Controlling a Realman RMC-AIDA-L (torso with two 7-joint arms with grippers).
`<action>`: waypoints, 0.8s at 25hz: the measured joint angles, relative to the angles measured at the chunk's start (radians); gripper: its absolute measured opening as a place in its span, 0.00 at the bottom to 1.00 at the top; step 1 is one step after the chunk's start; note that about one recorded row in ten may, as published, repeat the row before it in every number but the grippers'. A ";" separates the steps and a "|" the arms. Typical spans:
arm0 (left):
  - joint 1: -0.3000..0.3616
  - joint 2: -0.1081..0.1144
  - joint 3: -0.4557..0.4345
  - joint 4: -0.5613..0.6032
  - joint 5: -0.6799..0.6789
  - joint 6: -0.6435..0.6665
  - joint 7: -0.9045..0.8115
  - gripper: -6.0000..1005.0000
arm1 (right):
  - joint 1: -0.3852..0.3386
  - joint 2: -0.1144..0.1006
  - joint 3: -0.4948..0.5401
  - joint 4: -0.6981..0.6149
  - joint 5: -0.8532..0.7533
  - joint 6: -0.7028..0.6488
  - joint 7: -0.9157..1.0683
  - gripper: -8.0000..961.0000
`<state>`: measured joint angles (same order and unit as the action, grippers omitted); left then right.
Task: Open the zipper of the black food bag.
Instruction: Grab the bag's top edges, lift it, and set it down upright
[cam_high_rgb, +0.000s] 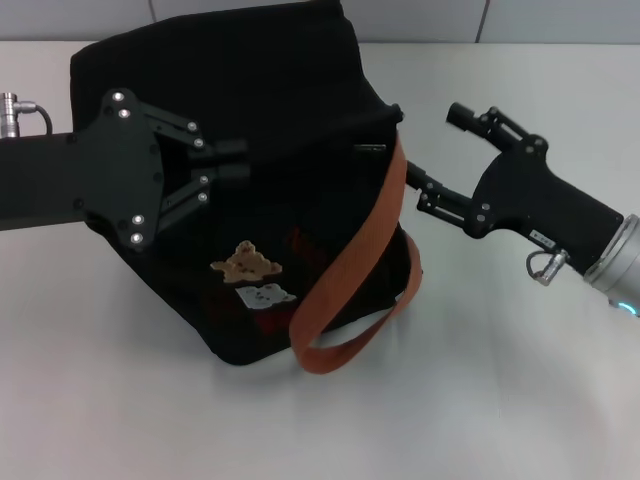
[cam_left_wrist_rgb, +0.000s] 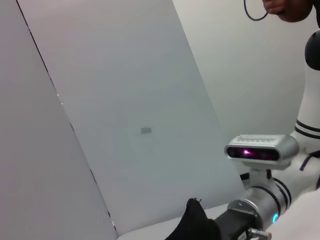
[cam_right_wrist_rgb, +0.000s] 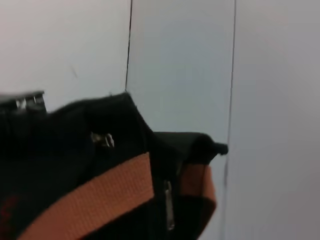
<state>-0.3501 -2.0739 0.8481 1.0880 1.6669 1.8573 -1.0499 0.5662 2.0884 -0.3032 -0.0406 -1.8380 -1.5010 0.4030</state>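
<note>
The black food bag (cam_high_rgb: 250, 110) stands mid-table with a tan bear patch (cam_high_rgb: 243, 263) on its front and an orange-brown strap (cam_high_rgb: 350, 260) hanging down. A small silver tab (cam_high_rgb: 370, 148) at the bag's top right edge looks like the zipper's pull; the right wrist view shows it as well (cam_right_wrist_rgb: 102, 140). The zip line itself is lost in the black fabric. My left gripper (cam_high_rgb: 232, 160) reaches in from the left and is shut on the bag's top fabric. My right gripper (cam_high_rgb: 437, 148) is open just right of the bag, its lower finger (cam_high_rgb: 420, 183) beside the strap.
A second, longer silver piece (cam_right_wrist_rgb: 169, 205) hangs on the bag's side between two strap sections. The white table (cam_high_rgb: 500, 380) spreads in front and to the right. A pale wall (cam_high_rgb: 560, 18) runs close behind the bag.
</note>
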 joint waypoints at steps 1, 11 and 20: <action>0.002 0.000 0.000 0.000 -0.003 0.002 0.000 0.09 | -0.001 0.000 0.003 0.014 0.013 0.001 -0.052 0.86; 0.027 0.001 0.004 -0.007 -0.007 0.023 0.013 0.09 | 0.028 0.002 0.001 0.148 0.052 0.030 -0.472 0.85; 0.039 0.003 -0.002 -0.043 -0.011 0.020 0.013 0.09 | 0.039 0.002 -0.011 0.161 0.036 0.010 -0.494 0.81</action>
<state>-0.3115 -2.0709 0.8460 1.0448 1.6558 1.8770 -1.0369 0.6049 2.0909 -0.3137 0.1206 -1.8016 -1.4906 -0.0912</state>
